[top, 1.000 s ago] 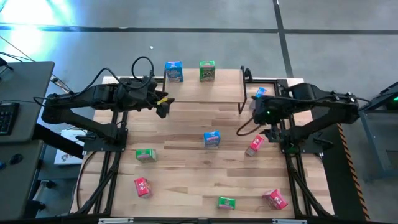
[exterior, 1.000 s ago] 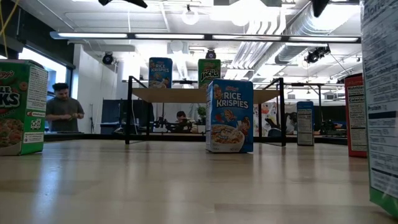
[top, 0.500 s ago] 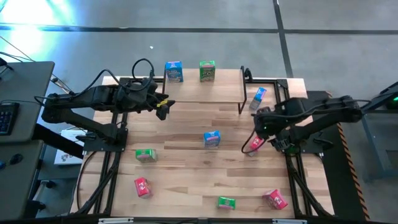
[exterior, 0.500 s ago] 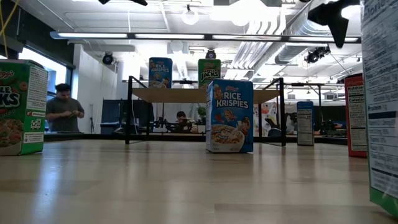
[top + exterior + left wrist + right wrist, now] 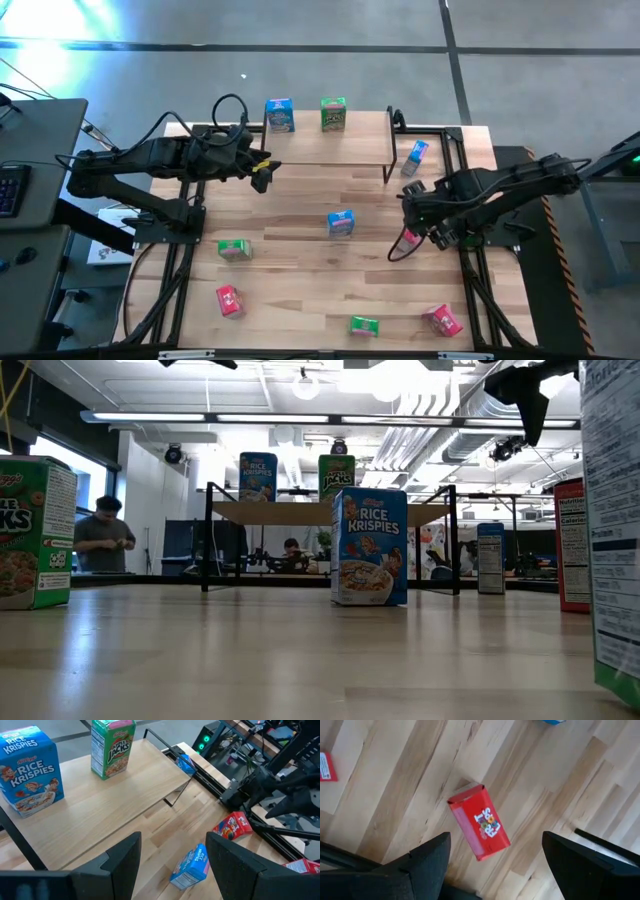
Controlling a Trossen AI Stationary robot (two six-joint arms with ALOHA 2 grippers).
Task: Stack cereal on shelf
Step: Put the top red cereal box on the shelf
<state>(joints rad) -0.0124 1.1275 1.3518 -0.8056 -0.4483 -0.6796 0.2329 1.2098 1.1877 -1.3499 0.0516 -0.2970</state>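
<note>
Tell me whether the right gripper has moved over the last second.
Yes. In the high view the right gripper, open, has shifted away from the light wooden shelf and now hangs above the red cardboard cereal box on the table.

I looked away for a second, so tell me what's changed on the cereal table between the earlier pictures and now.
The right gripper swung away from the shelf toward the table's front, and now hangs over the red cereal box with its jaws open, nothing held. The left gripper stayed by the shelf's left end. All boxes kept their places, including the two on the shelf.
</note>
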